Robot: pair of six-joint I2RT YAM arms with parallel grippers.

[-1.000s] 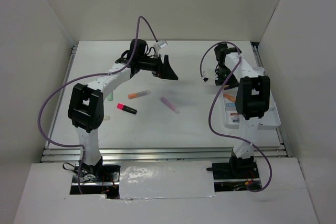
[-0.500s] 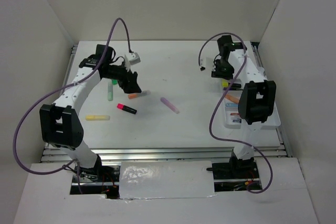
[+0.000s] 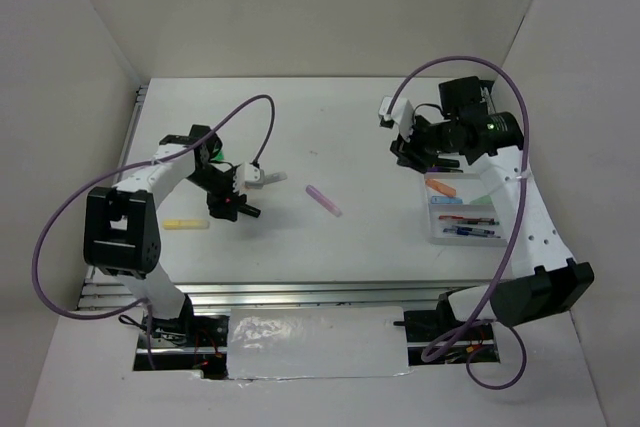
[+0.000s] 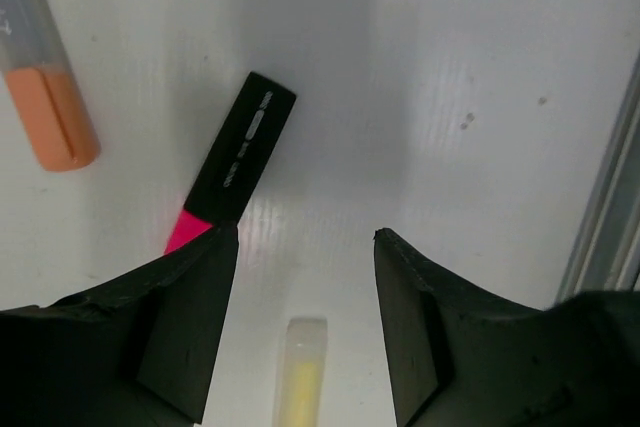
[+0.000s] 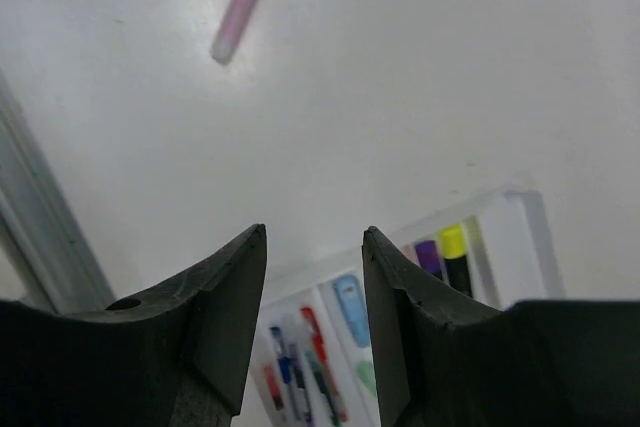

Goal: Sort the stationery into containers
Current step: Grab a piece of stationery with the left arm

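My left gripper (image 3: 228,203) hangs low over a stubby black highlighter with a pink cap (image 4: 240,162). Its jaws are open and its left finger (image 4: 190,317) covers the pink end. A yellow marker (image 4: 300,372) lies on the table between the jaws, and an orange marker (image 4: 45,97) lies to the upper left. A purple pastel marker (image 3: 323,199) lies mid-table. The white divided tray (image 3: 432,230) at the right holds several pens and markers. My right gripper (image 3: 405,147) hovers open and empty just left of the tray's far end.
A green marker (image 3: 216,156) shows partly behind the left arm. A metal rail (image 3: 300,292) runs along the table's front edge and also shows in the left wrist view as a rail (image 4: 600,217). White walls enclose three sides.
The left arm swung from the back middle to the left and dropped over the pink-capped highlighter, its jaws narrowing. The right arm moved from the tray's far end out toward the table and turned.
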